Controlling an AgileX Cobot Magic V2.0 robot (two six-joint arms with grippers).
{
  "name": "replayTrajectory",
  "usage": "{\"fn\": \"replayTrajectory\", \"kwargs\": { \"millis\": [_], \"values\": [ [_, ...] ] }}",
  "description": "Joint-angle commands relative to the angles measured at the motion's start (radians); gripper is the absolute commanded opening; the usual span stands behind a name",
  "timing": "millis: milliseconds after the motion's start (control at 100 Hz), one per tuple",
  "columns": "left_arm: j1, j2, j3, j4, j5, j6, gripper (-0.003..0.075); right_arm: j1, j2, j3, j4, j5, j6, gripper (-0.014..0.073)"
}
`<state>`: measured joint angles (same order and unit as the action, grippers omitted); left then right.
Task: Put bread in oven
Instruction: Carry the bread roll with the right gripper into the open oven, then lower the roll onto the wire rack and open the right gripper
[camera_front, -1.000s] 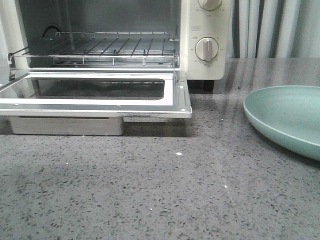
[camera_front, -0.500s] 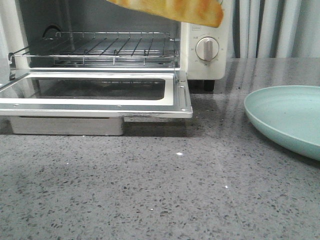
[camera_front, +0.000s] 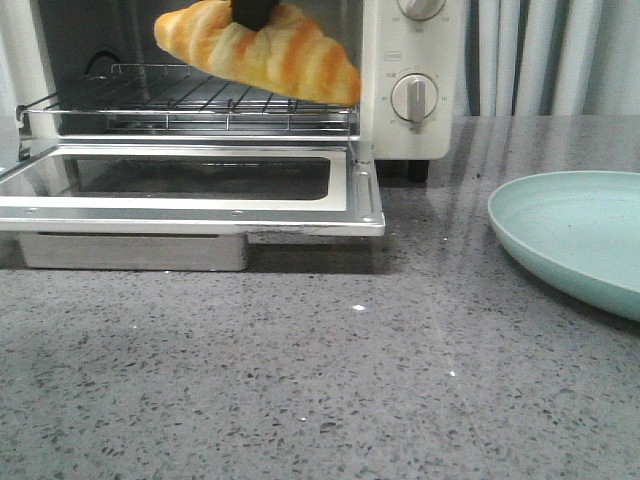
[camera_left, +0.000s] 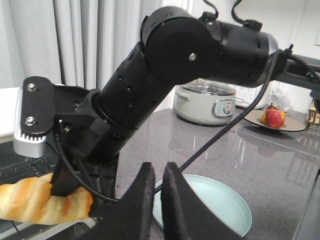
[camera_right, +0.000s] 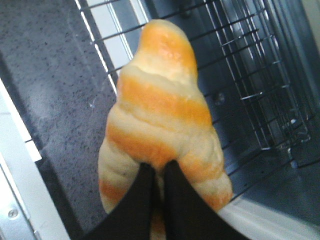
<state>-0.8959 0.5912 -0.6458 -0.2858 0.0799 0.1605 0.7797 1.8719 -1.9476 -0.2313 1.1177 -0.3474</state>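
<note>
The bread (camera_front: 262, 52), pinched by the right gripper (camera_right: 156, 172) above the oven (camera_front: 400, 80) rack's (camera_front: 200, 100) front edge, could slip or tip from that narrow grip onto the door (camera_front: 190, 190); the left gripper (camera_left: 156, 172) is pressed together, empty.

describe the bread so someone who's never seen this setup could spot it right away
Find the cream-white oven at the back of the grey counter, its glass door dropped open. Just above the wire rack hangs the bread, pinched by the right gripper. It is the only glossy golden-orange, pale-striped thing here.
</note>
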Motion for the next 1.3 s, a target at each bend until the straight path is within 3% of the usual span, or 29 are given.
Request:
{"fn": "replayTrajectory", "kwargs": {
  "millis": [0, 590, 680, 830, 900, 1290],
  "values": [
    [-0.008, 0.002, -0.036, -0.005, -0.086, -0.007, -0.0020, 0.001, -0.043, -0.037, -0.060, -0.097, -0.009, -0.0073],
    [-0.008, 0.002, -0.036, -0.001, -0.087, -0.007, -0.0020, -0.001, 0.036, -0.068, -0.195, -0.181, -0.009, -0.0069],
    [-0.008, 0.002, -0.036, -0.001, -0.089, -0.007, -0.0020, -0.001, 0.036, -0.068, -0.195, -0.179, -0.005, 0.0001],
    [-0.008, 0.002, -0.036, -0.001, -0.089, -0.007, -0.0020, -0.009, 0.036, -0.068, -0.201, -0.191, 0.029, 0.0283],
    [-0.008, 0.002, -0.036, -0.001, -0.089, -0.007, -0.0020, -0.013, 0.036, -0.069, -0.221, -0.193, 0.056, 0.0367],
    [-0.008, 0.002, -0.036, 0.003, -0.089, -0.007, -0.0020, -0.015, 0.034, -0.076, -0.232, -0.185, 0.084, 0.0384]
  ]
}}
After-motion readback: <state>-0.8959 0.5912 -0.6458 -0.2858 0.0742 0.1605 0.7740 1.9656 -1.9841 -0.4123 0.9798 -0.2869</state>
